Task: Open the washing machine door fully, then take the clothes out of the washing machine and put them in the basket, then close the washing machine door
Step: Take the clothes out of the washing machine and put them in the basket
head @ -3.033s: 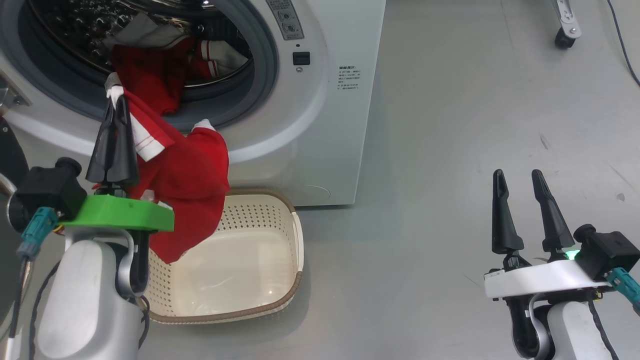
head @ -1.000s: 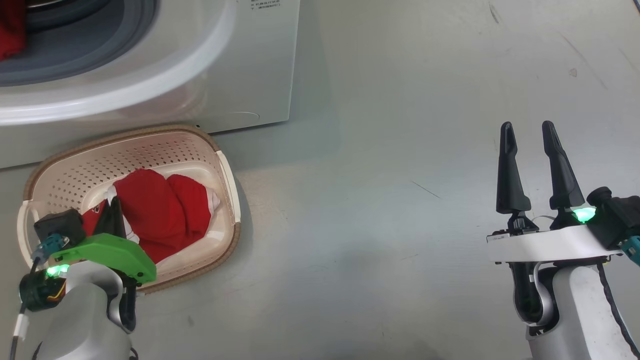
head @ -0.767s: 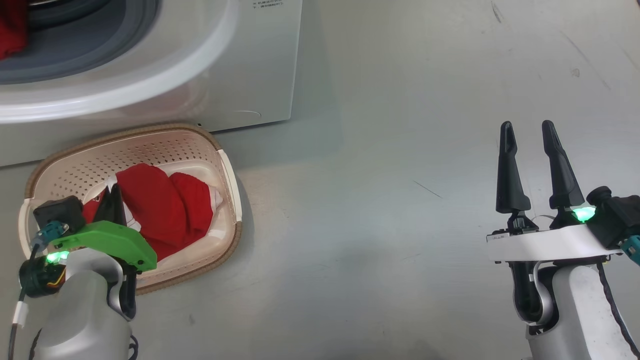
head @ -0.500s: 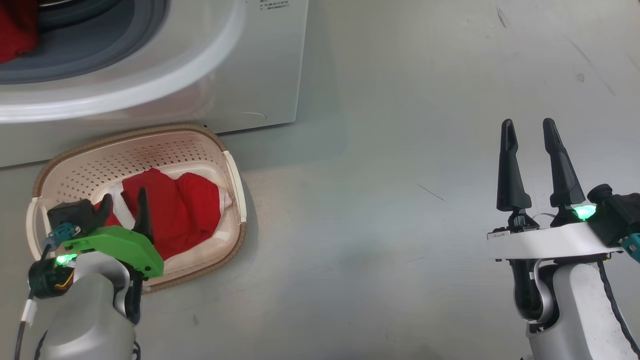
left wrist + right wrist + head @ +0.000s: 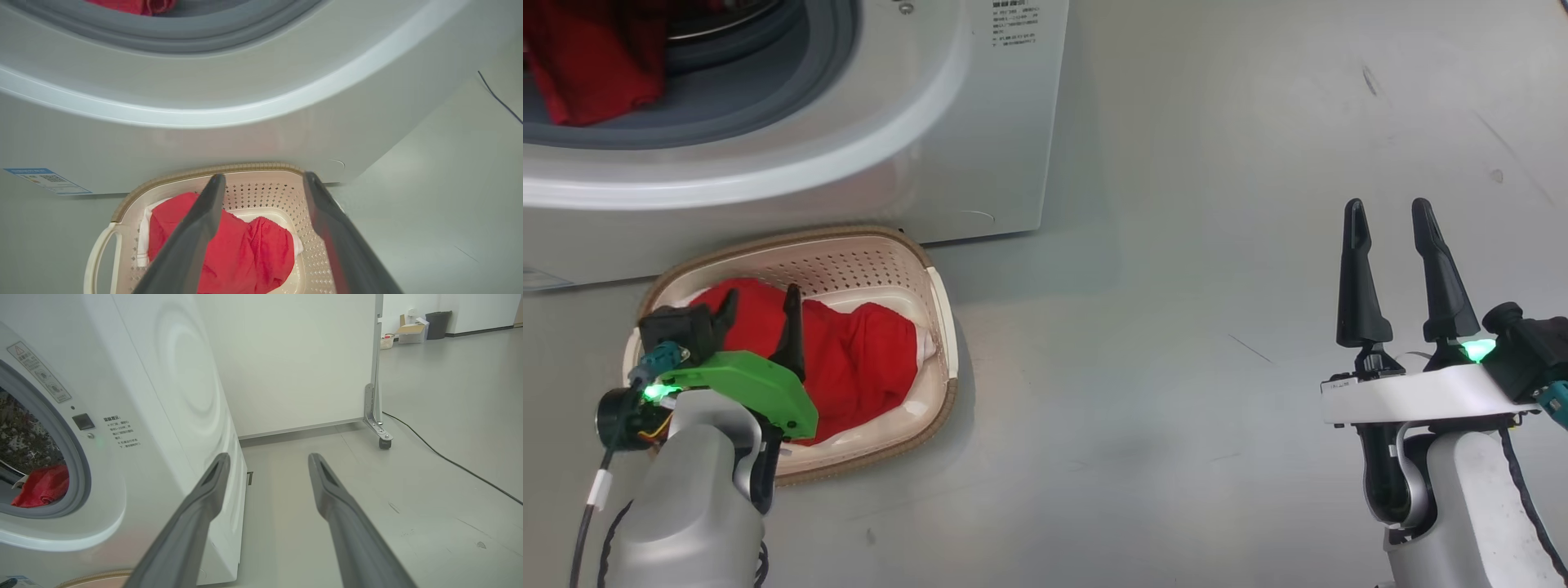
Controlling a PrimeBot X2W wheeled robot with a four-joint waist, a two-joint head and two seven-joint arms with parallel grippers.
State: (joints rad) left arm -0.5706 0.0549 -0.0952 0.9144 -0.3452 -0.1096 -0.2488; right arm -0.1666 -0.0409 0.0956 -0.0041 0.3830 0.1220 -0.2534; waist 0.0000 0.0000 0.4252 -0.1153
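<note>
Left gripper (image 5: 760, 291) no longer clamped on the clothes (image 5: 866, 367), now loose in the basket (image 5: 858, 265)

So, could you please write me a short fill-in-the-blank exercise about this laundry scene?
1. The left hand hovers over the basket with its fingers ____.
2. The garment lying in the basket is ____ in colour.
3. More red fabric sits in the washing machine, so its drum is not yet ____.
4. The right hand holds ____.
Missing words: open, red, empty, nothing.
</note>
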